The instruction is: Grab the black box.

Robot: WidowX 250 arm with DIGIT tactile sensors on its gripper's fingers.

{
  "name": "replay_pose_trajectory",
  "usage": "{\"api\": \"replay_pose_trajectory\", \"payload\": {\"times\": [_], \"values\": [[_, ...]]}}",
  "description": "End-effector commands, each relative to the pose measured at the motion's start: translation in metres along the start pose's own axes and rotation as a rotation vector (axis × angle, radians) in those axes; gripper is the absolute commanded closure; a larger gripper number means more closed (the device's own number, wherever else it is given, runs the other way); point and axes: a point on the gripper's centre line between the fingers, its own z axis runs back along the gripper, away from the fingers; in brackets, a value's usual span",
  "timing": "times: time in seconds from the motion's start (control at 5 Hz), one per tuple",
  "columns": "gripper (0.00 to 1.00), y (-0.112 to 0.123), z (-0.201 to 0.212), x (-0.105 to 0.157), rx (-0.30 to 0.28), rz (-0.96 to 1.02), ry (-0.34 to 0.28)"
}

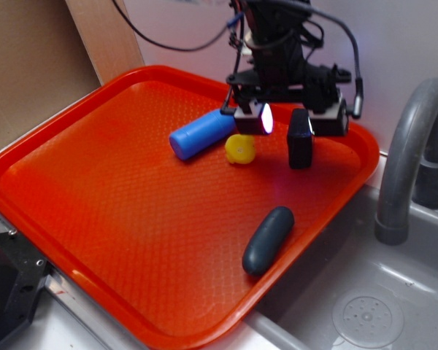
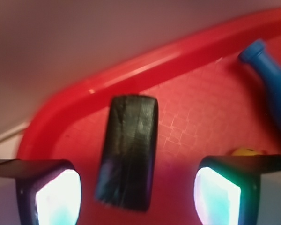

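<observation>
Beside a grey sink (image 1: 394,306), the red plastic tray (image 1: 95,189) holds a blue bottle (image 1: 202,134), yellow object (image 1: 240,149), dark grey-blue capsule (image 1: 268,240) and the matte black box (image 2: 128,151), upright between the open fingers (image 2: 215,192), untouched.

Landmark: orange tray (image 1: 131,240).
Tray, exterior view: near corner cut off by the bottom edge; far rim hidden behind the gripper (image 1: 288,120).
Tray, wrist view: only one rounded corner shows; whole picture blurred.
Black box (image 2: 127,151): contact with either glowing finger pad (image 2: 58,197) cannot be told.
Blue bottle (image 2: 269,86), wrist view: cut off by the right edge.
Yellow object (image 2: 246,151), wrist view: only a sliver shows above the right-hand pad.
Arm above the tray: cropped by the top edge.
Faucet (image 1: 412,146), beside the tray: cut off at the right edge.
</observation>
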Motion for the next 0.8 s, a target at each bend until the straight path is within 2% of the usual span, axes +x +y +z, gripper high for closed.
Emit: {"api": "replay_pose_trajectory", "payload": {"times": [0.0,0.2,0.4,0.6], "values": [[0.00,-0.014,-0.011,0.019,-0.120,-0.096,-0.040],[1.00,-0.013,-0.018,0.027,-0.086,-0.103,-0.037],[1.00,-0.010,-0.001,0.029,-0.065,-0.162,-0.014],[1.00,0.009,0.046,0.026,-0.068,-0.167,-0.018]]}}
